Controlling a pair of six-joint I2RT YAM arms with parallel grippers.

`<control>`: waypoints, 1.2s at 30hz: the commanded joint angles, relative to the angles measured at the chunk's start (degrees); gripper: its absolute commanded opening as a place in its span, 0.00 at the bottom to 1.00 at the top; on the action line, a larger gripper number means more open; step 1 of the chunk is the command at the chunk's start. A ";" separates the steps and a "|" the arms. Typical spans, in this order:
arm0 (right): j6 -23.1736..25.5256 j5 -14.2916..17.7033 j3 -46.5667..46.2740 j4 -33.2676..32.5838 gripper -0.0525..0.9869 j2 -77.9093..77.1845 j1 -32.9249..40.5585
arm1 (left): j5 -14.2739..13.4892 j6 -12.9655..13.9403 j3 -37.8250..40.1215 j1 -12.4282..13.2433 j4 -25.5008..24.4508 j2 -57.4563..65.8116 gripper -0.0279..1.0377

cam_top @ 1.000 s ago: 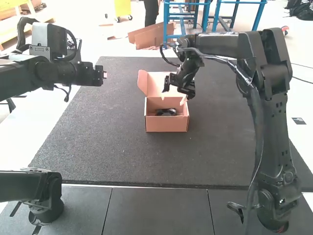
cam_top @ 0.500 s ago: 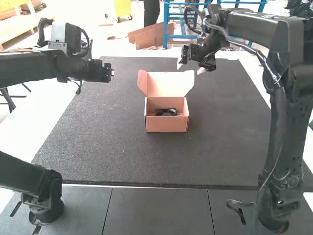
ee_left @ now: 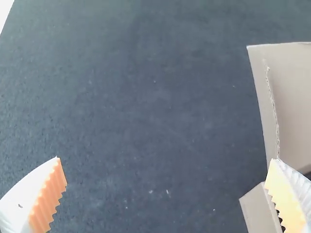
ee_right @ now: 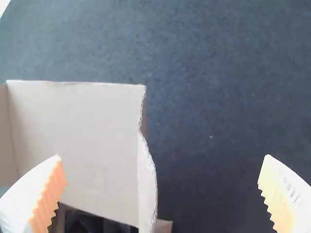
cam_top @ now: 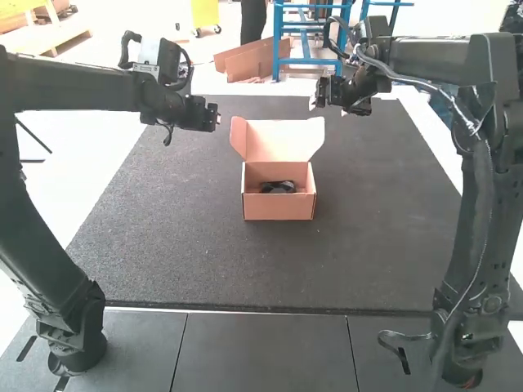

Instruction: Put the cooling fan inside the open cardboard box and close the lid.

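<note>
My right end effector [cam_top: 322, 92] rose off the cooling fan [cam_top: 279, 187], boxed below. It and my left end effector [cam_top: 214, 117] gape wide; lid [cam_top: 278, 139] next.

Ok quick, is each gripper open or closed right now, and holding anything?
Left gripper: open, holding nothing.
Right gripper: open, holding nothing.

You see box [cam_top: 278, 204]: brown cardboard, matt, lid edge ragged. Mat [cam_top: 163, 237] under it: dark, rough, grainy, pale flecks. Your left gripper [ee_left: 164, 165]: fingers [ee_left: 12, 213] white matt plastic, pads [ee_left: 46, 194] orange, ribbed. Left arm [cam_top: 73, 82]: black, matt casing. Fan [cam_top: 278, 187]: black, finish too small to tell.
</note>
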 commanded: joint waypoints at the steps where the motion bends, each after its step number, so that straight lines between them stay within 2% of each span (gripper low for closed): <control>1: -0.60 -1.63 0.87 1.13 0.92 0.57 -0.41 | -2.36 -0.12 4.21 -0.28 0.69 2.63 0.94; 6: -0.60 -2.69 2.72 1.66 0.92 2.24 -0.49 | -5.79 -0.12 7.55 -0.37 0.87 7.12 0.94; 9: -0.78 -3.74 4.57 0.69 0.92 3.30 -0.49 | -6.93 -0.12 8.87 -0.28 1.05 9.31 0.94; 14: -1.04 -6.73 9.14 -5.38 0.92 5.49 -0.49 | -6.93 -0.03 11.07 -0.28 1.48 11.51 0.94; 16: -1.04 -6.99 10.72 -7.57 0.92 6.55 -0.58 | -6.14 -0.12 11.86 -0.37 1.57 11.95 0.94; 19: -1.13 -7.78 12.74 -10.39 0.91 7.78 -0.76 | -1.66 -0.65 12.74 -0.90 1.92 12.30 0.94; 23: -1.04 -8.05 14.58 -13.11 0.86 9.45 -1.29 | 1.24 -0.82 13.26 -2.74 2.28 12.57 0.94; 27: -1.48 -8.31 15.38 -14.52 0.86 10.24 -1.37 | 1.68 -0.73 13.09 -4.32 1.84 13.01 0.94; 31: -1.22 -8.66 15.46 -14.60 0.80 10.24 -1.29 | 1.68 -0.91 13.00 -5.20 1.92 13.27 0.94; 36: -1.13 -9.89 15.46 -14.69 0.63 10.24 -1.37 | 1.68 -1.00 13.00 -5.38 1.92 13.62 0.94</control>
